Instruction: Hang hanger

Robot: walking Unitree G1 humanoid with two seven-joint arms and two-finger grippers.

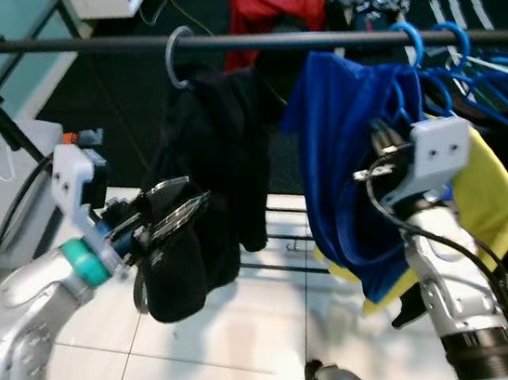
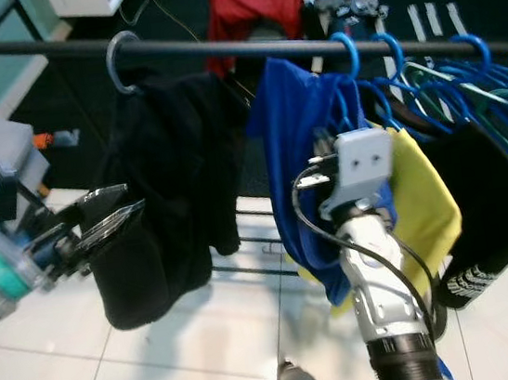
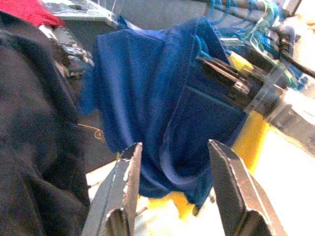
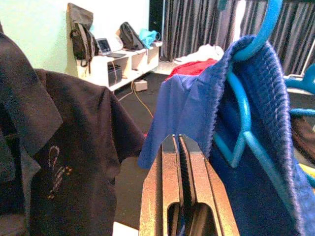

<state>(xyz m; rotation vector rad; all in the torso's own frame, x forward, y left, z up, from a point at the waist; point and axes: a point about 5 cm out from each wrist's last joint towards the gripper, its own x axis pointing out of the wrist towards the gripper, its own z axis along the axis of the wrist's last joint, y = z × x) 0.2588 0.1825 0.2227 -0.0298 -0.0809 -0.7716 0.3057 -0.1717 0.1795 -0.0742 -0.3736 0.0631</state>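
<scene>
A blue plastic hanger (image 4: 246, 118) under a soft blue shirt (image 1: 347, 150) hooks the dark round rail (image 1: 244, 39), beside the raised right gripper (image 4: 179, 162), fingers pressed together. The left gripper (image 1: 177, 209), fingers spread, reaches toward a limp black shirt (image 1: 206, 178).

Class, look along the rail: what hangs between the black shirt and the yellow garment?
The blue shirt on its blue hanger hangs between the black shirt and yellow garment, seen in both eye views.

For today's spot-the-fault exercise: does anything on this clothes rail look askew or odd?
Yes. The blue shirt sits bunched and lopsided on its blue hanger, not spread evenly. The black shirt beside it on the rail also droops in a clump.
</scene>
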